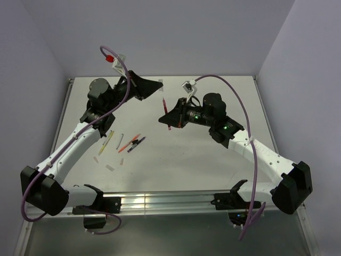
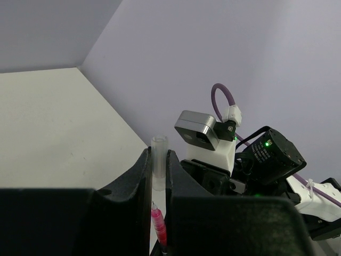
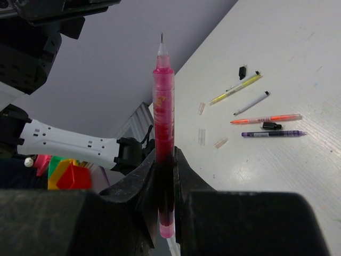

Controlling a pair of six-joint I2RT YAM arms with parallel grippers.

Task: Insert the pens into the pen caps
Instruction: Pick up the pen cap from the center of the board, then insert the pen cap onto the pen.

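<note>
White surface [image 1: 213,160], enclosed by lavender walls [image 1: 186,32]. Left jaws grip a clear cap [image 2: 159,152]. Right jaws grip the red pen [image 3: 163,117], raised above the surface. Five pens [image 1: 129,143] lie at left.

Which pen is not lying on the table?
The red pen: it is clamped in the right hand, off the table. The yellow, white, orange and purple pens all lie flat on it.
</note>
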